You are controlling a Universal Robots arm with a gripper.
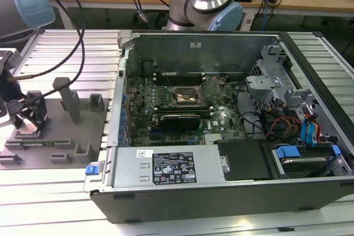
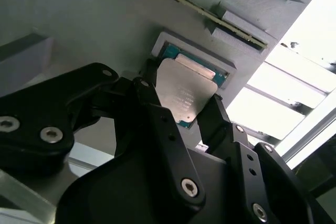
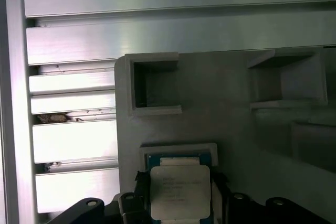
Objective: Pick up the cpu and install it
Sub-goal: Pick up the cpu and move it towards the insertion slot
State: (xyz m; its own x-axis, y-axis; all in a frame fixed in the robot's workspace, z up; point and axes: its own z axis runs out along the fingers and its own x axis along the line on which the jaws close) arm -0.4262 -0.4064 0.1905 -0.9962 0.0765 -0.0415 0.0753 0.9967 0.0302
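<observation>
The cpu [image 2: 186,95], a thin square chip with a silvery top and a green rim, lies in a shallow pocket of the grey plastic tray [image 2: 79,14]. My gripper [image 2: 181,95] straddles it, one black finger [image 2: 149,85] against each opposite edge, letting go of the chip. The first wrist view shows the same: the cpu [image 3: 180,190] in its pocket on the tray [image 3: 220,108], with the gripper [image 3: 179,182] opening at its sides. In the exterior view the gripper [image 1: 25,117] hangs over the tray [image 1: 61,131] at the far left. The motherboard socket [image 1: 185,96] sits inside the open computer case.
The open computer case [image 1: 221,192] takes up the middle and right of the exterior view, with cables, a power supply and drive bays inside. Upright posts and blocks [image 1: 69,100] stand on the tray. Ribbed aluminium table [image 1: 55,203] surrounds both. The arm's base [image 1: 207,4] is behind the case.
</observation>
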